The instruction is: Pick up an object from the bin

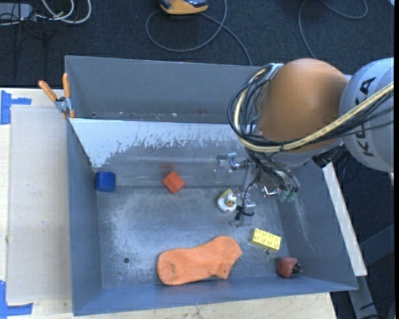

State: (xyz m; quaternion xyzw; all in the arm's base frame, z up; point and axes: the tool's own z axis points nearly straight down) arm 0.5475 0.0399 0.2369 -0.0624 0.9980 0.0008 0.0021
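Across the bin (153, 92): one blue cube (105, 181), one orange cube (173, 183), one sock (198, 261)

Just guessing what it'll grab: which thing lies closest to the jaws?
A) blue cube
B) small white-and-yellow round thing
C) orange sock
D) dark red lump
B: the small white-and-yellow round thing sits right beside the jaws, while the blue cube lies far off at the view's left.

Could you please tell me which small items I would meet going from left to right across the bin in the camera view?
Blue cube, orange-red cube, small white-and-yellow thing by the claw, yellow studded plate, dark red lump.
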